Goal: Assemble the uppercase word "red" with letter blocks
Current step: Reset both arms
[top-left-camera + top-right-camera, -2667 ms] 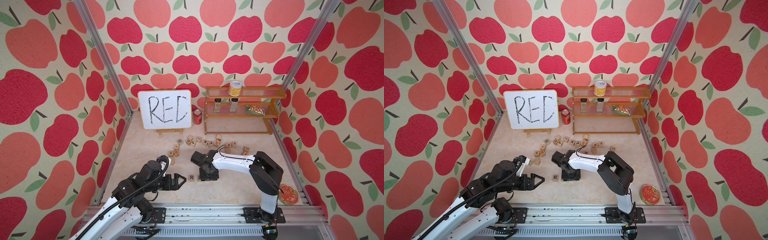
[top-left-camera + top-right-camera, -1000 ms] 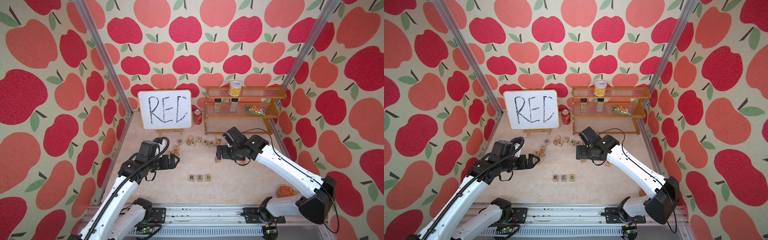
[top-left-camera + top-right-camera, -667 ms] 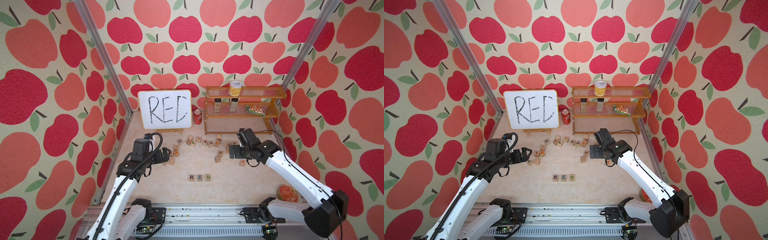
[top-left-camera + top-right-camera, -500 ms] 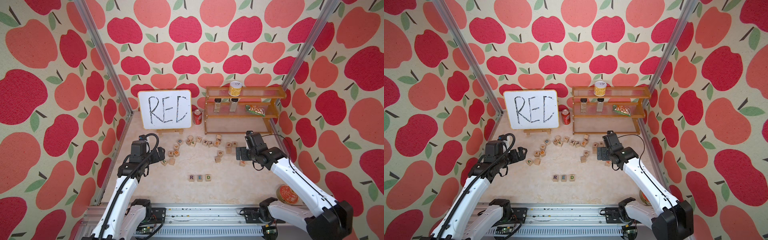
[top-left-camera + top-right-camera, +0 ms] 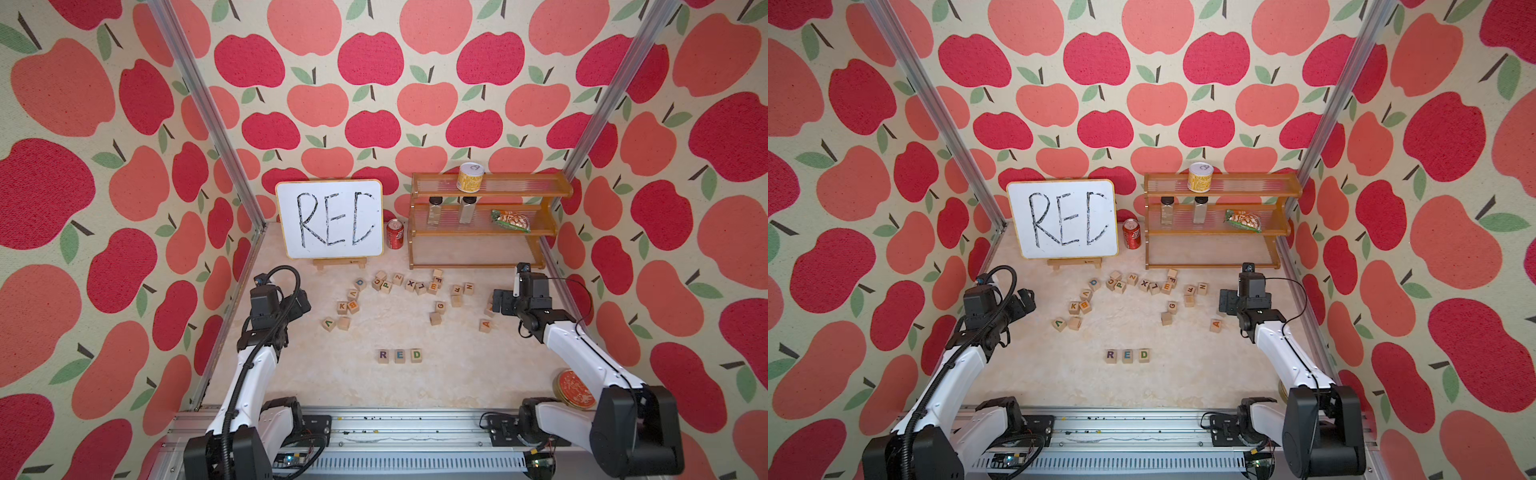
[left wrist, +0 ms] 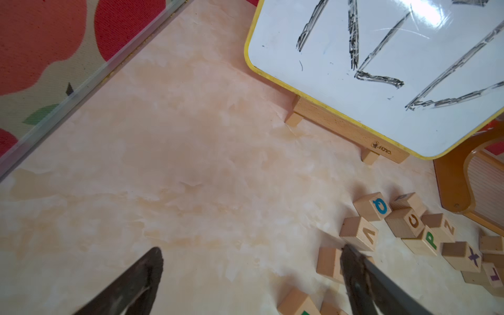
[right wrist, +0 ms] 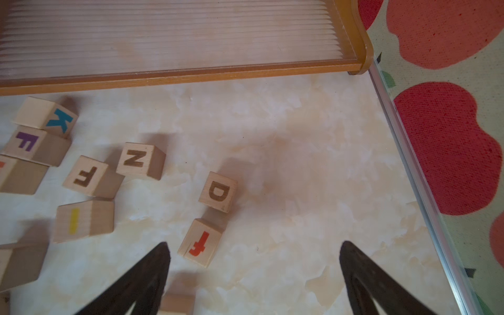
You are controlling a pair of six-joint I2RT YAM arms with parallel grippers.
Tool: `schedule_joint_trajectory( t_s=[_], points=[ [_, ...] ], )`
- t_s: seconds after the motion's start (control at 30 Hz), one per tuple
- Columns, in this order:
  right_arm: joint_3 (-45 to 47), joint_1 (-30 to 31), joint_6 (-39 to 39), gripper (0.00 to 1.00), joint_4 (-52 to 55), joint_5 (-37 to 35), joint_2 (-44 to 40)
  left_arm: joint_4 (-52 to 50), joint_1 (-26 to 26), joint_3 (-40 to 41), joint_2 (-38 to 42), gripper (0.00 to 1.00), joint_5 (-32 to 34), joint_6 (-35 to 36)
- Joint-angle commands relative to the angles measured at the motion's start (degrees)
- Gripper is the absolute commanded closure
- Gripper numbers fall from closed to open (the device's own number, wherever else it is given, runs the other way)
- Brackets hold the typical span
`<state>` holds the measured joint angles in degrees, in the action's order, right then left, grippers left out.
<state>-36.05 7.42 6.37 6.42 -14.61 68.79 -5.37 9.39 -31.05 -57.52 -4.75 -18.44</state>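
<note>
Row, desk front: R block (image 5: 383,355), E block (image 5: 400,355) and D block (image 5: 416,355) sit side by side in one straight line, letters up, reading RED; bare desk (image 5: 332,386) all round them.
My left end effector (image 6: 251,252): spread wide, pinching nothing; off to the left, well apart from the row; its tips are near a few spare blocks (image 5: 386,286).
My right end effector (image 7: 254,245): spread wide, empty too; off to the right, near the foot of the shelf (image 5: 519,193); below it lie spares, a brown D among them, not the green one.
Middle: spares scattered beyond the row, between my two end effectors; none near the row.
Back: board (image 5: 330,218) with the handwritten word, its last letter partly rubbed; shelf beside it.
Change: a few seconds ago only the R showed there, with my right end effector low beside it; now all three are down and both arms have drawn back to the sides.
Meaning: I judge the word assembled; nothing left to fetch; my one care is not to nudge the row while parking.
</note>
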Motion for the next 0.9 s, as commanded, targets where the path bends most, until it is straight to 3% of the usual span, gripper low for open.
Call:
schedule_joint_trajectory(
  t_s=[0.0,0.17,0.5,0.77,0.87],
  points=[
    [3.7,-0.7,-4.1,0.01,-15.6,-2.1,2.7,10.1,1.6,1.5,-3.1,0.01,1.9,1.0],
    [6.4,-1.3,-6.2,0.01,-28.7,-3.1,7.8,19.1,2.9,1.3,-11.6,0.01,1.2,3.9],
    [7.8,-1.4,-8.2,0.01,-43.7,-3.5,16.0,37.3,3.6,2.7,-24.7,0.01,-3.1,10.4],
    [14.1,-1.5,-9.0,0.01,-57.7,0.3,19.7,52.4,1.3,9.3,-27.9,0.01,-7.7,15.3],
    [15.2,-1.5,-9.8,0.01,-62.0,1.4,21.5,51.9,-0.2,8.0,-30.8,0.01,-7.7,17.6]
  ],
)
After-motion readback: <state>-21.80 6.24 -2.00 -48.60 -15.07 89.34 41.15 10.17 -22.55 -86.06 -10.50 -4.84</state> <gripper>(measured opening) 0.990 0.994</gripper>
